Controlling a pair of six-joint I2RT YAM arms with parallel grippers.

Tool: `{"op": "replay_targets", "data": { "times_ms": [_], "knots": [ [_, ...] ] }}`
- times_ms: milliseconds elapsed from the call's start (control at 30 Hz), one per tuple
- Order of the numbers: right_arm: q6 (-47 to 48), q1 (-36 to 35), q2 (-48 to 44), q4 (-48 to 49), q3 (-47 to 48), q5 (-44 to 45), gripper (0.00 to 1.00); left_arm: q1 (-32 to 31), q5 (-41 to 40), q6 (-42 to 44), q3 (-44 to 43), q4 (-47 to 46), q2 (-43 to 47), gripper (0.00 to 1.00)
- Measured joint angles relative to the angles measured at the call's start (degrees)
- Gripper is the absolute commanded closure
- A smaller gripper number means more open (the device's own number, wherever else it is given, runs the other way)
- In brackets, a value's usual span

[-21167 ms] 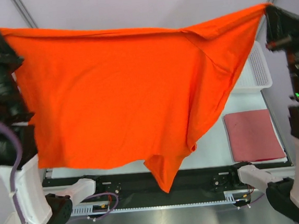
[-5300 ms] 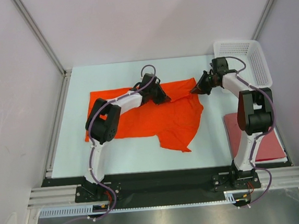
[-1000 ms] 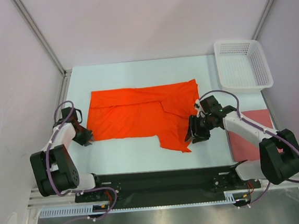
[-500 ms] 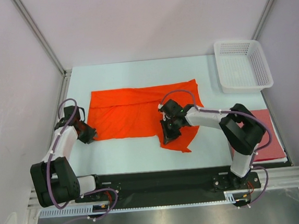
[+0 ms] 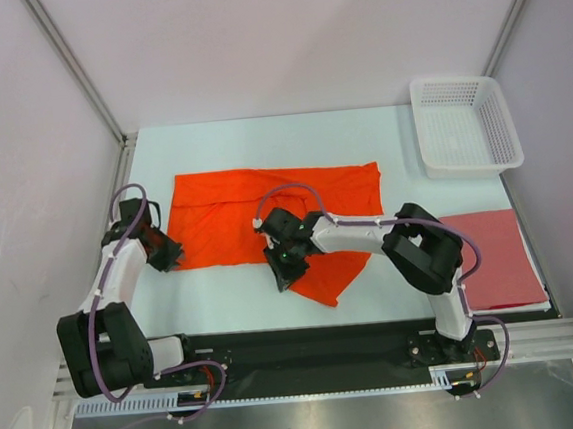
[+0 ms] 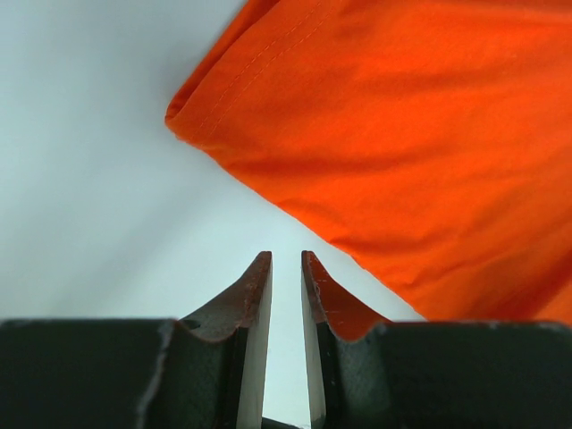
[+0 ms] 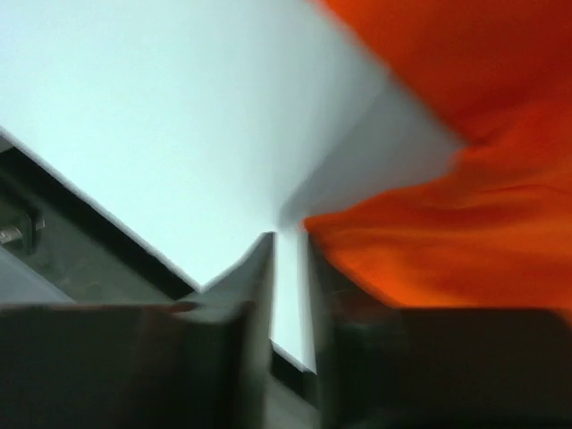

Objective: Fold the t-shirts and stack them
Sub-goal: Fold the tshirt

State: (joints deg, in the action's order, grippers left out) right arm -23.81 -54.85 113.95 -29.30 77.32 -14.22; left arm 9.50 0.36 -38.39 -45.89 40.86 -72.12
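Flap [image 5: 324, 276] dragged left by my right gripper [image 5: 282, 273], folding the orange t-shirt [image 5: 236, 214]; whether it clamps cloth I cannot tell. My left gripper [image 5: 172, 257]: slightly parted

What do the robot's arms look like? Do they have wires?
Each arm is made of white tubes with chunky black joints: the left arm and the right arm. A thin purple cable loops along each. The left gripper and right gripper are black, each with two flat fingers tapering to points.
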Motion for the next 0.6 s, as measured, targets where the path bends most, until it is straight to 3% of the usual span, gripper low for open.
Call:
{"op": "replay_targets", "data": {
  "times_ms": [100,200,367,500,600],
  "knots": [
    [0.09,-0.79,-1.22,-0.55,-0.74,0.09,0.55,0.00,-0.04,0.63,-1.40,0.00,-1.07,0.75],
    [-0.31,2.84,-6.05,-1.97,-4.57,0.24,0.52,0.00,-0.04,1.03,-2.12,-0.04,-2.10,0.75],
    [-1.81,10.43,-19.34,-4.94,-10.16,1.84,0.54,0.00,0.50,1.18,-2.25,-0.59,-3.54,0.75],
    [-3.72,14.45,-29.66,-4.76,-15.87,2.47,0.62,0.00,1.40,1.11,-2.25,-1.44,-4.55,0.75],
    [-4.85,21.24,-31.36,-4.55,-19.50,3.56,0.66,0.00,1.92,1.05,-2.25,-1.92,-5.51,0.75]
  ]
}}
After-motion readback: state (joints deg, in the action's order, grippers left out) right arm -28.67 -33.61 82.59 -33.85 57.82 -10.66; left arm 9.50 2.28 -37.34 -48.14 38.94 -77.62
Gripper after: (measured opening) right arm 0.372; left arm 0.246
